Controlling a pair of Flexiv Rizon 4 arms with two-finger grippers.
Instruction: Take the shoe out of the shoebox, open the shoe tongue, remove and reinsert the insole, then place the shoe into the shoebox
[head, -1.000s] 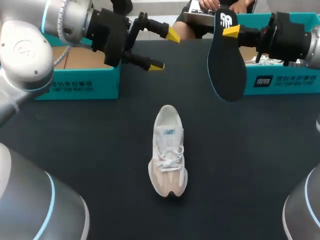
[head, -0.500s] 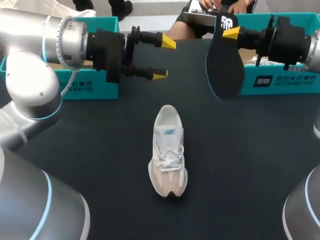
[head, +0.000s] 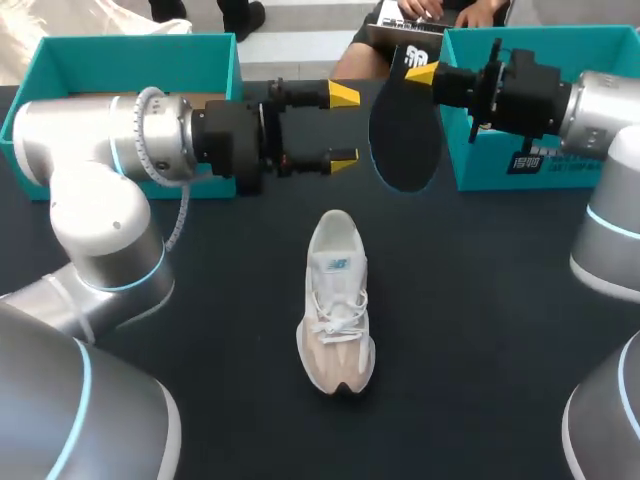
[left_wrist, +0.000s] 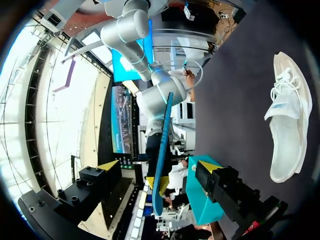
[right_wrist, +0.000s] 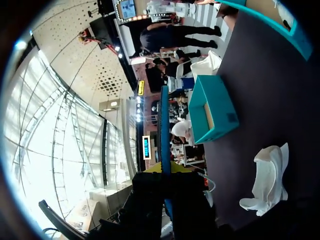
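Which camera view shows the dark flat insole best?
The head view: the dark flat insole shows its broad face, hanging from the right gripper. Both wrist views show only its thin blue edge.

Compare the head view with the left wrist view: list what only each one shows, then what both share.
Only the head view: the open teal cardboard shoebox behind my left arm, and the broad black face of the flat foam insole.
Only the left wrist view: the insole edge-on, a thin blue strip ahead of the gap between the left gripper's open fingers.
Both: the white lace-up sneaker on the dark table, the right gripper shut on the insole, and the second teal shoebox at my right.
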